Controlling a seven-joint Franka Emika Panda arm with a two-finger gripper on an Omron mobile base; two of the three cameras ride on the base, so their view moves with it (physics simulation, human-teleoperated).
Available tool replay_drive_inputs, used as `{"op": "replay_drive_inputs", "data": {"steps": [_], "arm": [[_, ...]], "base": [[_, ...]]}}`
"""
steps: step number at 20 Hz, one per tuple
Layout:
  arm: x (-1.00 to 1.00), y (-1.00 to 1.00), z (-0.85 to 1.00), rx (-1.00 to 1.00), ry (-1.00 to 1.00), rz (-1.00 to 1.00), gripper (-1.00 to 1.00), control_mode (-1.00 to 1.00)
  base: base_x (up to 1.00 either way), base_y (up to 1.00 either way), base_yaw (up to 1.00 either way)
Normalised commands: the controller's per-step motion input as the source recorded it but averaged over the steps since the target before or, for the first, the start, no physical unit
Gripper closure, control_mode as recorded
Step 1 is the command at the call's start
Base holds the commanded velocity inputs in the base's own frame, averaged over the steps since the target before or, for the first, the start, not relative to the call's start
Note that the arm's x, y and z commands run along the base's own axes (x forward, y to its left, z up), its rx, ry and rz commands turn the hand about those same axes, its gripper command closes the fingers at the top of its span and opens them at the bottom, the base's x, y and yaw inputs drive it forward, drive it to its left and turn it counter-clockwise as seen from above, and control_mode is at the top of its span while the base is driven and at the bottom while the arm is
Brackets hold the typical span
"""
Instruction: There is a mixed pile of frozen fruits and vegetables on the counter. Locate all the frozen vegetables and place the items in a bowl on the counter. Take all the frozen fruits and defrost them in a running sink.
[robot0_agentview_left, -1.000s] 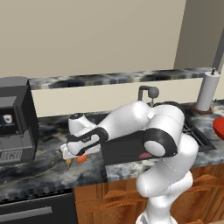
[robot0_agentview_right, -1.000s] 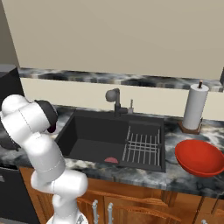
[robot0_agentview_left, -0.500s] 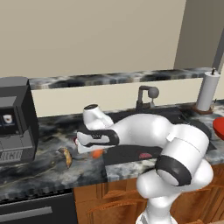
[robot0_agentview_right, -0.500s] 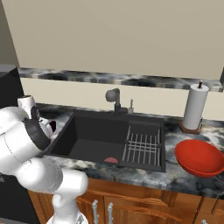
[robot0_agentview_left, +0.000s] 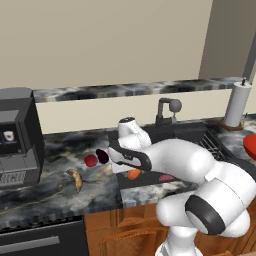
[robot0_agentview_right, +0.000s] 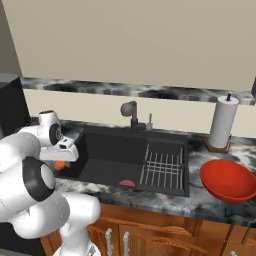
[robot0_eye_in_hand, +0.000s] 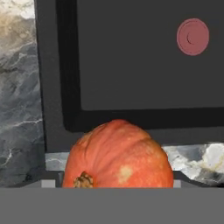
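White arm (robot0_agentview_left: 185, 165) folded low and leftward, tool (robot0_agentview_left: 131, 172) pointing down, fingers gripping

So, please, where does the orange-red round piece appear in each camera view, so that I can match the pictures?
Left base view: the orange-red round piece shows just under the white hand, at the left rim of the sink.
Right base view: a small orange patch under the hand, left of the sink.
Hand view: large at bottom centre, before the sink.
Shared landmark: the dark sink.
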Motion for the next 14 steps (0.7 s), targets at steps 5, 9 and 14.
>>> {"op": "replay_drive_inputs", "data": {"steps": [5, 9, 14], "arm": [[0.0, -0.75, 0.34, -0.03, 0.14, 0.0, 1.0, -1.0], [-0.07, -0.68, 0.33, -0.01, 0.08, -0.01, 1.0, -1.0], [-0.16, -0.73, 0.35, 0.0, 0.02, 0.0, 1.0, -1.0]], "base": [[0.0, 0.0, 0.0], [0.0, 0.0, 0.0], [0.0, 0.0, 0.0]]}}
